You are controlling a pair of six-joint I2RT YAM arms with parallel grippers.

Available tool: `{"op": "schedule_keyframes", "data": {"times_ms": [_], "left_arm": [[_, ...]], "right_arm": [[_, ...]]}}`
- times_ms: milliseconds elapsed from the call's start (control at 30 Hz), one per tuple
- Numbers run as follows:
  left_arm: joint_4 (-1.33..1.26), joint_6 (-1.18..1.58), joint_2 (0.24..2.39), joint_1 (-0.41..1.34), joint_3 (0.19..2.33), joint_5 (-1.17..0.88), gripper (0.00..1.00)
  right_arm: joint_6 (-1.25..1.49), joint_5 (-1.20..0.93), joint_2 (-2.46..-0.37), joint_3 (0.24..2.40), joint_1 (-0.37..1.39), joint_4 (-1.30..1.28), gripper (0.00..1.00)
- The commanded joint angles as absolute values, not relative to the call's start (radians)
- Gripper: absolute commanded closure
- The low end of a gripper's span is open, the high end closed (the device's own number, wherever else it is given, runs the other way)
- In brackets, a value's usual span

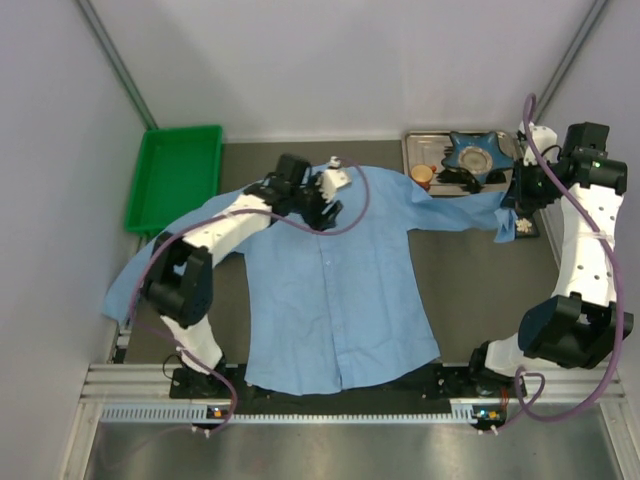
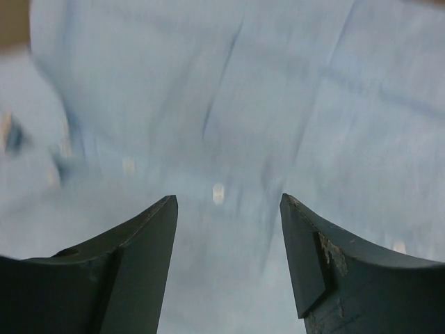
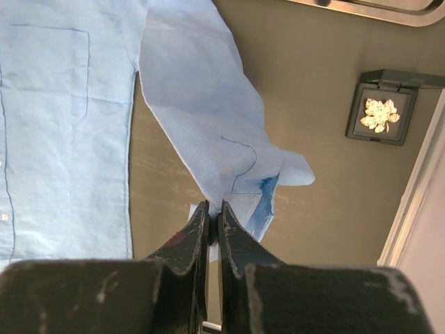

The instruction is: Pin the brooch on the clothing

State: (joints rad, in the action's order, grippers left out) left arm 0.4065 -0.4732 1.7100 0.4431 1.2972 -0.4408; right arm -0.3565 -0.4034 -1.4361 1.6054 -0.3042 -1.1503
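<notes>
The limp shirt is pinched by the right gripper, the left gripper spread; the fragile brooch at two o'clock is best taken edgewise.

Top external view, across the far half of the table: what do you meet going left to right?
Green plastic tray → left hand, open over the light blue button-up shirt → small orange cup → blue star-shaped dish → right hand, shut on the shirt's sleeve.

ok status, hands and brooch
Left hand open over shirt. Right hand shut on shirt cuff. Brooch unpinned, lying in open box beside the sleeve.
</notes>
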Motion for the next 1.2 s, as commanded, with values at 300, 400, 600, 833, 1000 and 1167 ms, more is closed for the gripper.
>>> {"op": "schedule_keyframes", "data": {"times_ms": [300,400,600,833,1000,1167], "left_arm": [[-0.079,-0.558,2.213,0.755,1.672,-0.394,0.43],[-0.129,-0.594,2.265,0.775,1.696,-0.371,0.44],[-0.132,-0.635,2.359,0.801,1.785,-0.368,0.44],[-0.158,-0.649,2.379,0.816,1.792,-0.439,0.45],[-0.186,-0.647,2.410,0.831,1.798,-0.428,0.47],[-0.176,-0.689,2.457,0.848,1.845,-0.362,0.53]], "right_arm": [[-0.285,-0.370,-1.405,1.660,-0.316,-1.158,1.00],[-0.273,-0.371,-1.411,1.660,-0.316,-1.163,1.00],[-0.253,-0.377,-1.431,1.661,-0.316,-1.167,1.00],[-0.242,-0.373,-1.433,1.663,-0.316,-1.173,1.00],[-0.233,-0.377,-1.437,1.664,-0.316,-1.180,1.00],[-0.230,-0.371,-1.436,1.669,-0.316,-1.184,1.00]]}}
